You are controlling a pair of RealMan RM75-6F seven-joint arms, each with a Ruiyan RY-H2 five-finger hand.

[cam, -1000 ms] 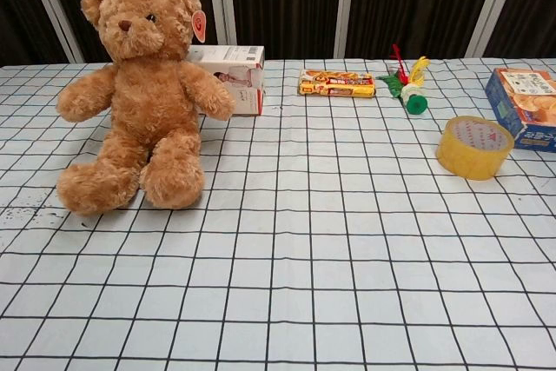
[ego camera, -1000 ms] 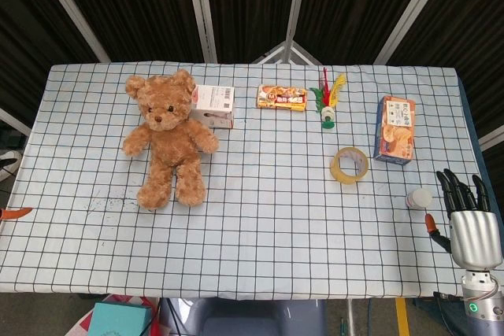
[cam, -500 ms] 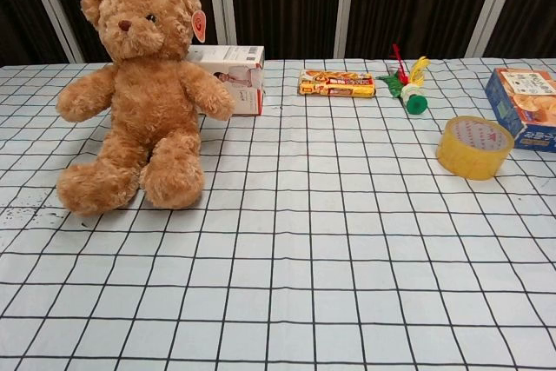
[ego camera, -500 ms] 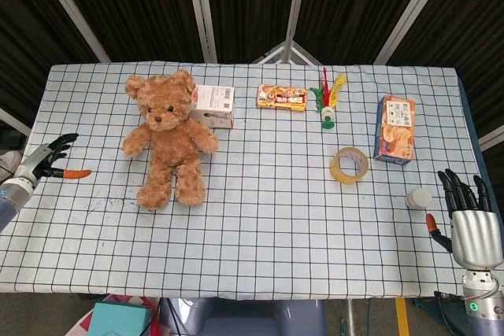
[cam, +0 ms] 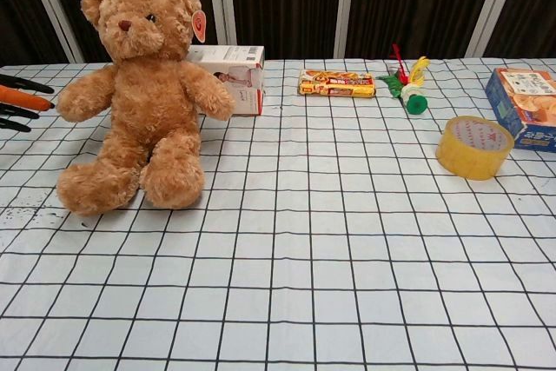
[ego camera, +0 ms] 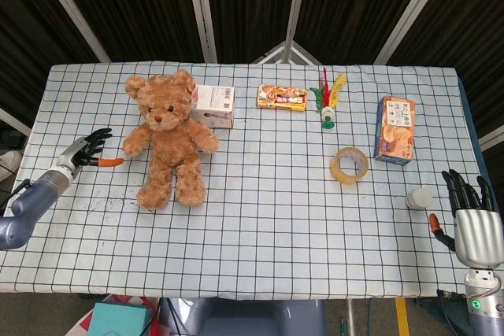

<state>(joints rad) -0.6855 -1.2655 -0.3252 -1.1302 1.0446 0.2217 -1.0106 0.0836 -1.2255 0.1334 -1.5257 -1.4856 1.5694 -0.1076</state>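
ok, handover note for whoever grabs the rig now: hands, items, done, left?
Left hand: open, fingers spread, empty, just short of the teddy bear, not touching it.
Right hand: open, empty, at the table's right edge beside the small white bottle.
Bear sits leaning against the white box; tape roll lies apart.
Done: nothing gripped.
Left: probably closing on the bear.

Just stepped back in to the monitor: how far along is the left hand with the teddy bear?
Nothing looks done: the teddy bear sits untouched beside the white box. In hand: the left hand, fingers spread, reaches toward its arm. Left: contact and grasp. The right hand rests open by the table edge.
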